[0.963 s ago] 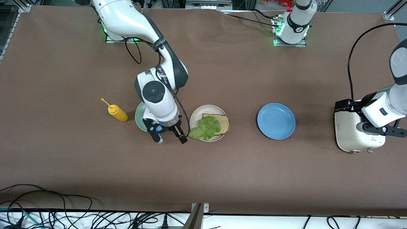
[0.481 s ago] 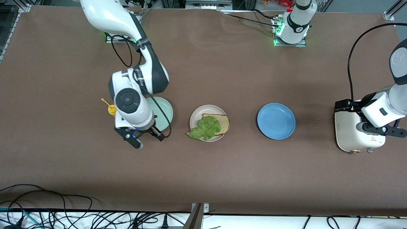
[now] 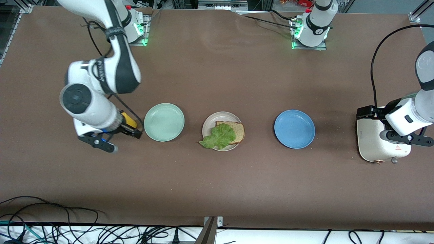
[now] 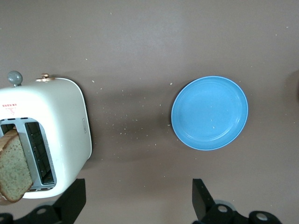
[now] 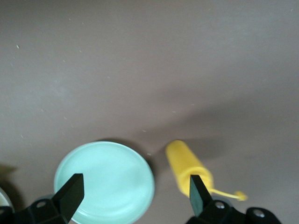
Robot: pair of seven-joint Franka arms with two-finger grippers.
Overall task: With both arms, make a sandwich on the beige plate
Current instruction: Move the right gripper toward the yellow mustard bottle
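Note:
The beige plate (image 3: pixel 207 123) sits mid-table with one brown bread slice (image 3: pixel 238 130) on it and a ruffled green lettuce leaf (image 3: pixel 219 136) lying over that slice and the plate's rim. A second bread slice (image 4: pixel 14 165) stands in a slot of the white toaster (image 4: pixel 56 121). My left gripper (image 4: pixel 138 198) hangs open and empty, above the table beside the toaster. My right gripper (image 3: pixel 117 139) is open and empty in the air, over the yellow squeeze bottle (image 3: pixel 128 119) next to the mint green plate (image 3: pixel 164 122).
The blue plate (image 3: pixel 294 128) lies bare between the beige plate and the toaster (image 3: pixel 371 139), which stands at the left arm's end of the table. Cables run along the table edge nearest the front camera. In the right wrist view the mint plate (image 5: pixel 105 182) and bottle (image 5: pixel 187 165) lie below the fingers.
My right arm has swung away from the beige plate toward its own end of the table, uncovering the mint green plate and passing over the yellow bottle. The left arm has not moved.

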